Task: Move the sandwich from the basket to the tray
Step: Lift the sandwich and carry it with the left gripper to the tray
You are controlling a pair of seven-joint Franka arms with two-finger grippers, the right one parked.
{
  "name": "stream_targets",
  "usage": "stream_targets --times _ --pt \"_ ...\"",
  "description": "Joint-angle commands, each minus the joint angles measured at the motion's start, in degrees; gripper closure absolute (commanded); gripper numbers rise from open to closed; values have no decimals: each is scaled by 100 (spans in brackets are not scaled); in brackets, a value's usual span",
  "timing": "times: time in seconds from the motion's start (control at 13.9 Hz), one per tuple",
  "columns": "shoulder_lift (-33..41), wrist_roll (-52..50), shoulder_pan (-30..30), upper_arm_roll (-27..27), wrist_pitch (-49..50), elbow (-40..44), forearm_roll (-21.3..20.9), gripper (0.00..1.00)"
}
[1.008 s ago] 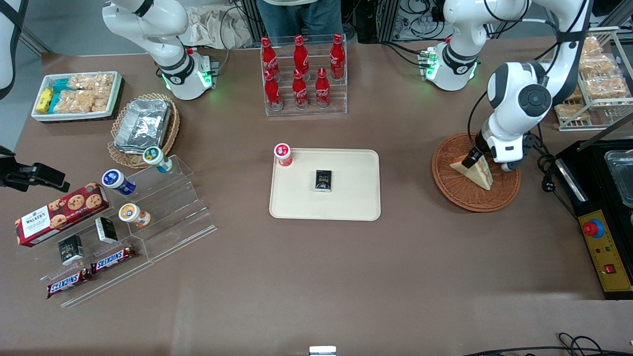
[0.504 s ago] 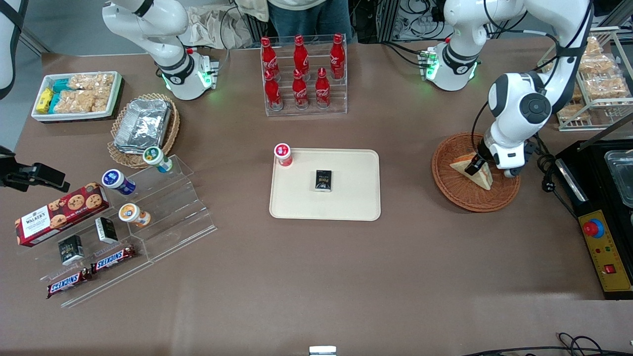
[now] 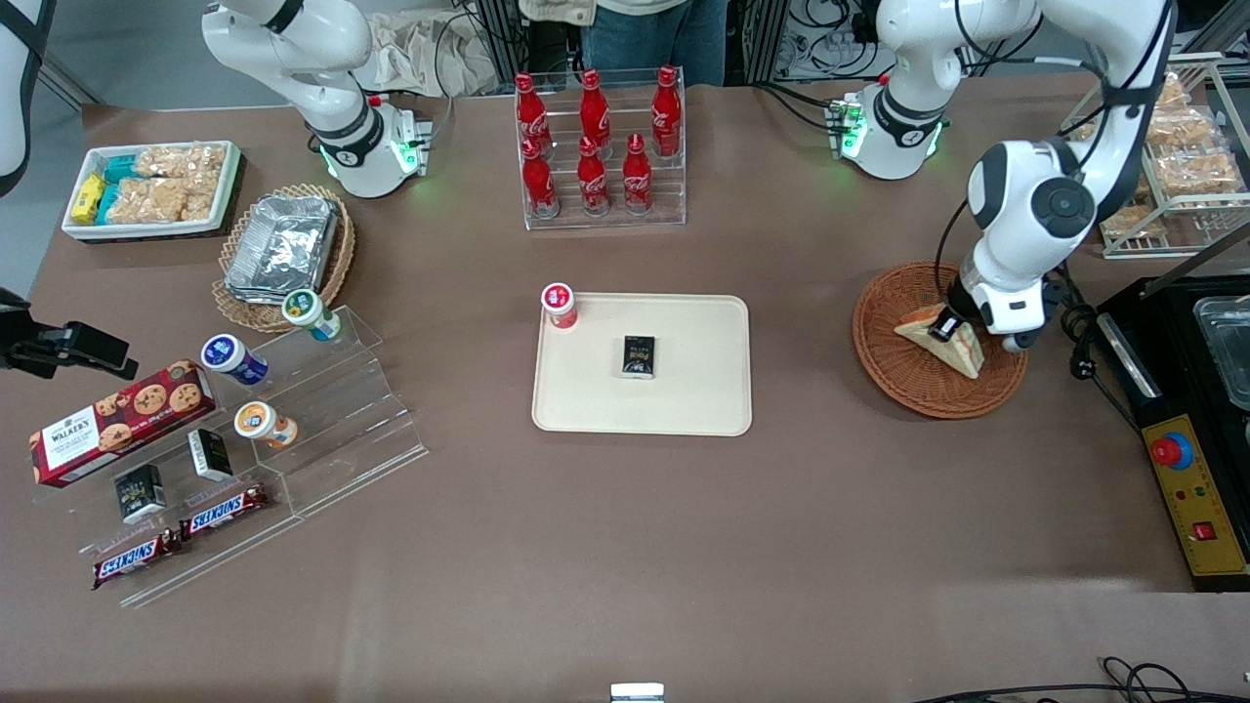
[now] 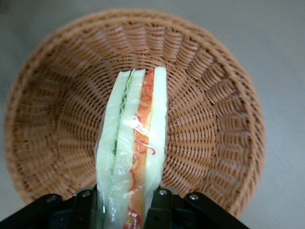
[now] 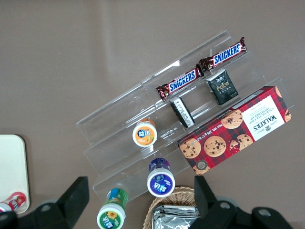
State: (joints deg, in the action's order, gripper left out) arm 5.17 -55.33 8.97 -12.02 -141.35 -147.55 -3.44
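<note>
The sandwich [image 3: 918, 330], a plastic-wrapped white-bread wedge with orange-red and green filling, lies in the round reddish-brown wicker basket [image 3: 903, 381] toward the working arm's end of the table. My left gripper [image 3: 945, 324] is down in the basket, shut on the sandwich. In the left wrist view the black fingers [image 4: 162, 206] press on both bread faces of the sandwich [image 4: 136, 138], which stands on edge over the basket's weave [image 4: 57, 119]. The cream tray [image 3: 703, 395] lies flat at the table's middle, well apart from the basket.
A small black box [image 3: 639, 355] lies on the tray and a red-lidded cup [image 3: 559, 304] stands at its corner. A rack of cola bottles [image 3: 598, 146] stands farther from the camera. A black machine with a yellow control box [image 3: 1191, 488] sits beside the basket.
The gripper has come down over the sandwich and closed on its two faces. The sandwich has shifted slightly in the basket.
</note>
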Motion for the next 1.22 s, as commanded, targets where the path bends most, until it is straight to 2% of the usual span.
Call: stream_targets --times 0.0,0.14,0.22,0.36,0.43,0.72,1.01,1.15 --pt "1010 538 -298 -55 1359 339 10 100" --pt "1266 1310 -509 -55 2195 857 176 100" --pt "1293 1706 -667 -46 2591 1216 465 100" --pt "1206 2471 -748 -81 3453 2051 634 100" --pt "1136 2631 -748 -299 3639 2325 713 100" --pt "1047 2791 -739 -1195 3221 2468 1424 100" --pt "671 2756 -739 -1977 2641 2468 1812 100" --pt "320 2703 -730 -2373 2211 2424 1821 100"
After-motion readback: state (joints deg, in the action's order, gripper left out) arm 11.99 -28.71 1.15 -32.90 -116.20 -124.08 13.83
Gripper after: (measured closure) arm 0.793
